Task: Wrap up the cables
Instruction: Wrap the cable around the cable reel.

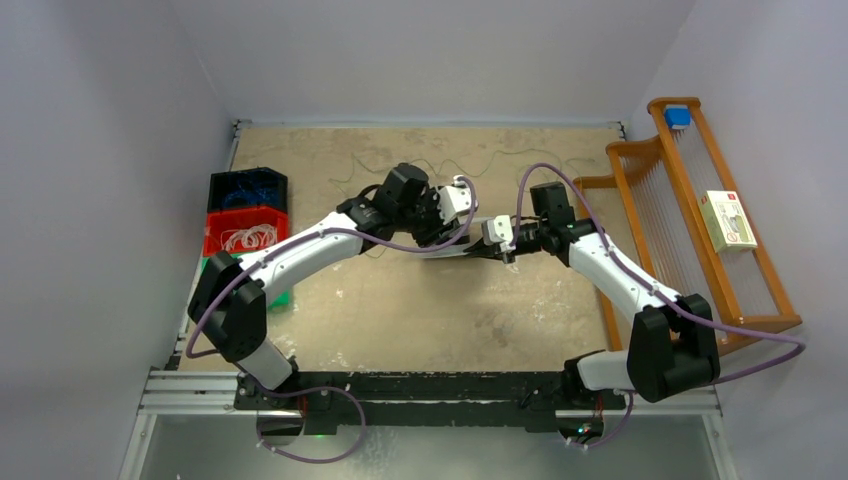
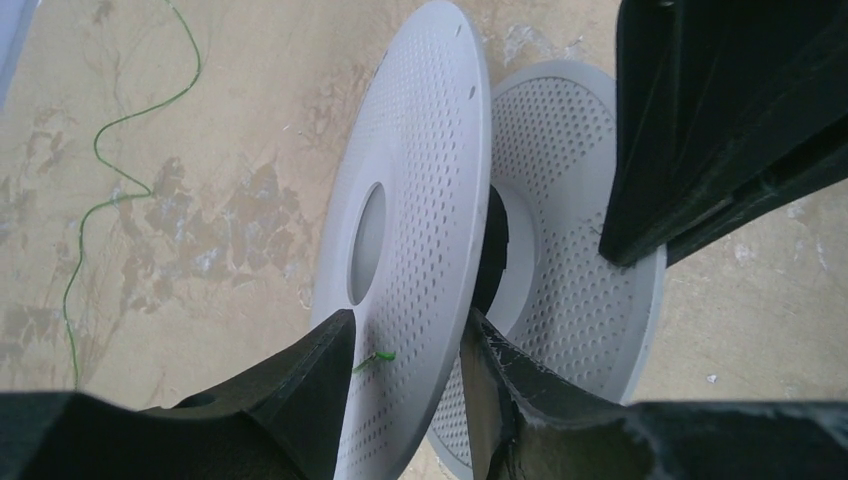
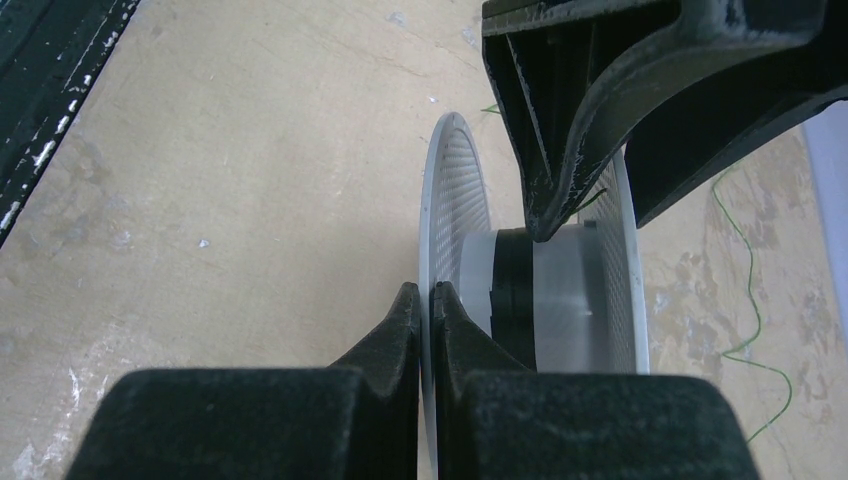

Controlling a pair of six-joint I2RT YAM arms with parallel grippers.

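Observation:
A pale grey spool (image 1: 460, 248) with two perforated flanges is held off the table between both arms. My right gripper (image 3: 426, 295) is shut on the rim of one flange (image 3: 440, 200). My left gripper (image 2: 410, 320) stands astride the other flange (image 2: 420, 180), its jaws parted and the flange tilted between them. A short green wire end (image 2: 376, 358) pokes through that flange. A dark band (image 3: 510, 280) sits round the hub. The thin green cable (image 2: 66, 300) trails loose over the table, and it also shows in the right wrist view (image 3: 757, 300).
Black (image 1: 248, 188), red (image 1: 245, 230) and green (image 1: 285, 297) bins stand at the table's left edge. A wooden rack (image 1: 640, 160) at the right holds a white box (image 1: 728, 220) and a blue object (image 1: 679, 115). White walls close in on three sides.

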